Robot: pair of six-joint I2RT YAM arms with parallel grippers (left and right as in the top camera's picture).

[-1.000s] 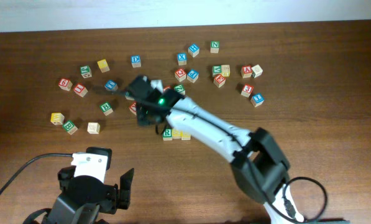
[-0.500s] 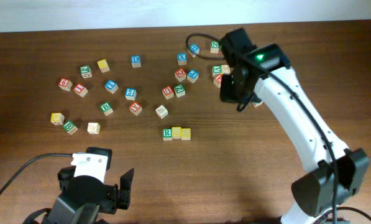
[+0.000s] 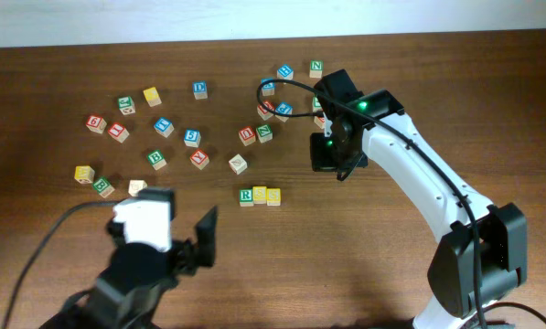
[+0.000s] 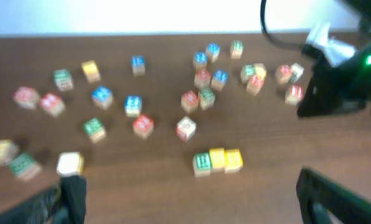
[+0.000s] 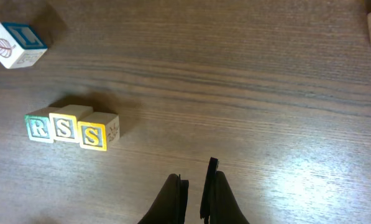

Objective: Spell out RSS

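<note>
RSS (image 5: 64,130) lies apart, left of the right claw (image 5: 194,177), nearly closed, empty.

RSS cubes (image 3: 260,196) touching in 1 row on table (image 3: 364,274), other cubes (image 3: 192,138) scattered behind them

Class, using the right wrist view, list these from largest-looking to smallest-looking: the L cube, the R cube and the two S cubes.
1. L cube: looks largest, though it may just be nearer the camera.
2. R cube, middle S cube, end S cube: look alike, so not ranked.
</note>
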